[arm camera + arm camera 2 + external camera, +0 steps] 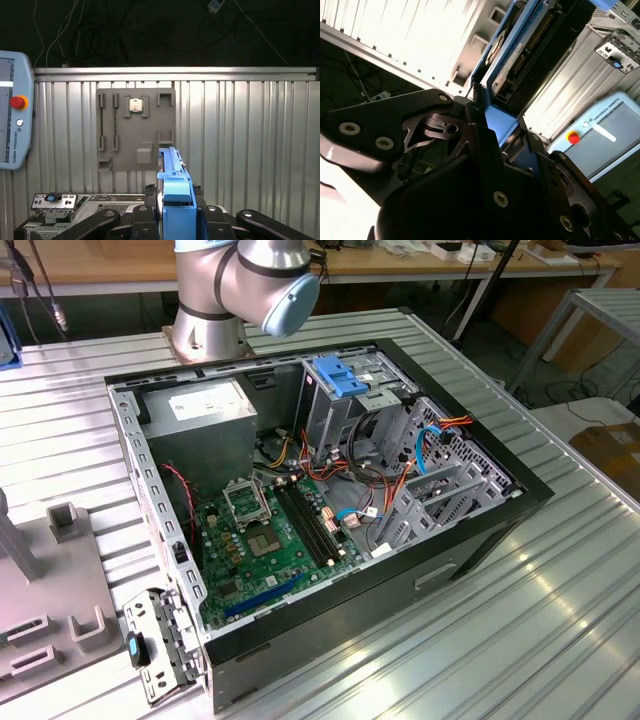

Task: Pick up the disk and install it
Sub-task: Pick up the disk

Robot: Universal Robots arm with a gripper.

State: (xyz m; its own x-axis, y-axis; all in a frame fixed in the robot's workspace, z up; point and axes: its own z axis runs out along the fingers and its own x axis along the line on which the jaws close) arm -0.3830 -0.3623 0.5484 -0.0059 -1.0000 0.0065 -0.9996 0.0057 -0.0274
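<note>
In both wrist views my gripper point(176, 222) is shut on the disk point(172, 192), held edge-on well above the table. One blue side rail faces the first wrist camera, with a black finger point(206, 220) pressed on each side of it. In the second wrist view the disk point(532, 47) shows its dark grey body and connector end between blue rails, rising away from the gripper point(500, 131). The open computer case point(320, 510) lies on its side on the ribbed metal table, with its metal drive cage point(345, 410) at the far end under a wide blue bracket.
A grey fixture plate point(136, 129) with slots and a small chip lies on the ribbed table point(250, 150), and also sits at the exterior view's left point(50, 590). A teach pendant point(12, 110) lies beside it. Cables and the motherboard point(280, 540) fill the case. The arm's base point(215, 300) stands behind the case.
</note>
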